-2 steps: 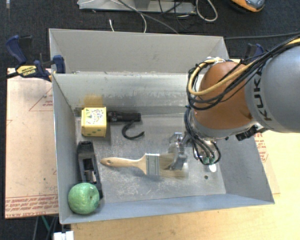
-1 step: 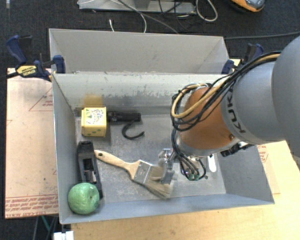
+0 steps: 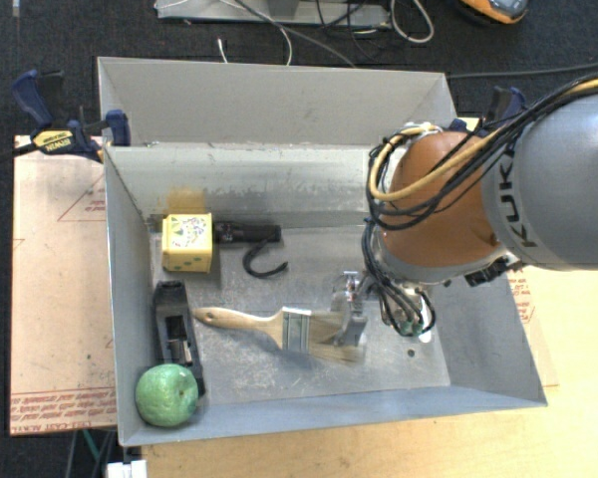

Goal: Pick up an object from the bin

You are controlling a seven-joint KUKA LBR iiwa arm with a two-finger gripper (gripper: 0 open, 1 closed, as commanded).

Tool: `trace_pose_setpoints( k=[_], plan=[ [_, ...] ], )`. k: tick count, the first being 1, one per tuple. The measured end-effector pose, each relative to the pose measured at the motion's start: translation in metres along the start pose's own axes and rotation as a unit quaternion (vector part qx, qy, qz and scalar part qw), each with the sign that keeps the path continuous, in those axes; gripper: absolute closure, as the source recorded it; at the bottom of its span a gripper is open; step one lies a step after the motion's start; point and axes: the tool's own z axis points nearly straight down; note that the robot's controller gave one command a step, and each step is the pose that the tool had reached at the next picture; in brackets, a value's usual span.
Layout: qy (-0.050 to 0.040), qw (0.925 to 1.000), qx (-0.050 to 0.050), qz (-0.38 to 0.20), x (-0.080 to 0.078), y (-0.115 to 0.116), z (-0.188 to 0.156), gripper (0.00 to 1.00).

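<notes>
Just under my gripper (image 3: 351, 312), at its bristle end, lies the flat paintbrush with pale wooden handle and metal ferrule (image 3: 279, 325), stretched across the floor of the grey metal bin (image 3: 279, 98), handle pointing away from me toward the black tool above a round green ball (image 3: 166, 394). Whether my gripper is released or clenched I cannot tell. The risk, as I judge it: soft bristles give, and the heavier handle swings down and slips free.

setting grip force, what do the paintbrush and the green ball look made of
The paintbrush: the pale tan handle looks like unpainted wood, and the shiny grey band looks like metal. The green ball: matte, mottled surface, perhaps foam or plastic; the look leaves it open.
</notes>
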Motion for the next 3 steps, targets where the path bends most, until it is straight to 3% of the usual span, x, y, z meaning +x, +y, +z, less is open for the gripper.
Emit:
trace_pose_setpoints(
  k=[1, 2, 3],
  plan=[
    [0.0027, 1.0, 0.0, 0.005, 0.002, 0.0, 0.012, 1.0],
    [0.0014, 1.0, 0.0, 0.008, 0.008, -0.009, -0.089, 1.0],
    [0.0036, 1.0, 0.0, -0.001, 0.014, 0.008, 0.006, 1.0]
  ],
)
